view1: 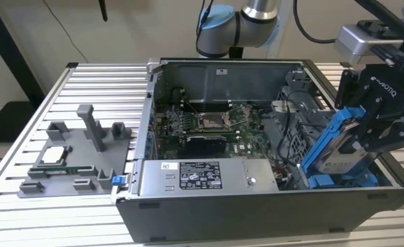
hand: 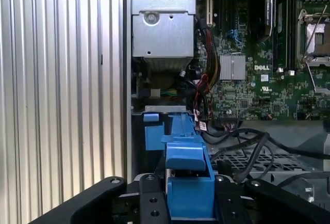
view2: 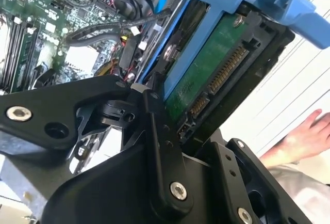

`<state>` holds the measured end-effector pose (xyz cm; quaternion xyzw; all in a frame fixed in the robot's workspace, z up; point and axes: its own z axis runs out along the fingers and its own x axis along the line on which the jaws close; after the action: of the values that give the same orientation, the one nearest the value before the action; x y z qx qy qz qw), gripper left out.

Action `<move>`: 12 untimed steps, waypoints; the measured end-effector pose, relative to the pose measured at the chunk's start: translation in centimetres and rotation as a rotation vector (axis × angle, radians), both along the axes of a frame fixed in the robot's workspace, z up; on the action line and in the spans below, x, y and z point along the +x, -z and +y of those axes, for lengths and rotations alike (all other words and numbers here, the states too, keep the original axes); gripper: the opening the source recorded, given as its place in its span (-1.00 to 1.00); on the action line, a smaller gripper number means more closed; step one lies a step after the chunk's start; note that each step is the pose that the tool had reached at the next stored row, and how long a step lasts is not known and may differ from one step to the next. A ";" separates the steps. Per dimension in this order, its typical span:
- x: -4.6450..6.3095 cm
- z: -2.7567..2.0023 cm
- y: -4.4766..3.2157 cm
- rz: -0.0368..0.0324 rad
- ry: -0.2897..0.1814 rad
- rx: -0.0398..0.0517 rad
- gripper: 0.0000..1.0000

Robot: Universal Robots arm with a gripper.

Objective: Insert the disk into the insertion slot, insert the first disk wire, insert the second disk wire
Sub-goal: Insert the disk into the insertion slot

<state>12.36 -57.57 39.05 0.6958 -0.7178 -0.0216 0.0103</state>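
My gripper [view1: 368, 135] is shut on the disk [view1: 340, 154], a silver-grey drive in a bright blue carrier. It holds the drive tilted steeply, with the lower end down inside the open computer case at the exterior view's right. That lower end sits at the blue fittings of the insertion slot [view1: 323, 180], beside the grey perforated drive cage [view1: 299, 138]. In the second wrist view the disk [view2: 206, 74] shows its green board and connector between my fingers [view2: 157, 131]. The blue carrier [hand: 188, 180] points at the slot's fittings [hand: 153, 131]. Black cables [hand: 247, 144] lie on the cage; I cannot tell which are the disk wires.
The case holds a motherboard [view1: 209, 123] and a labelled power supply [view1: 202, 176]. A grey fixture [view1: 78, 154] with small parts stands on the slatted table [view1: 23, 206] at the exterior view's left. A person's hand [view2: 304, 131] rests outside the case.
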 end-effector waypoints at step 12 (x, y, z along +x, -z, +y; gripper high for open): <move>0.0 0.00 1.38 -0.0028 0.000 -0.0002 -1.00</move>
<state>12.36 -57.57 37.67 0.6958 -0.7179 -0.0206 0.0094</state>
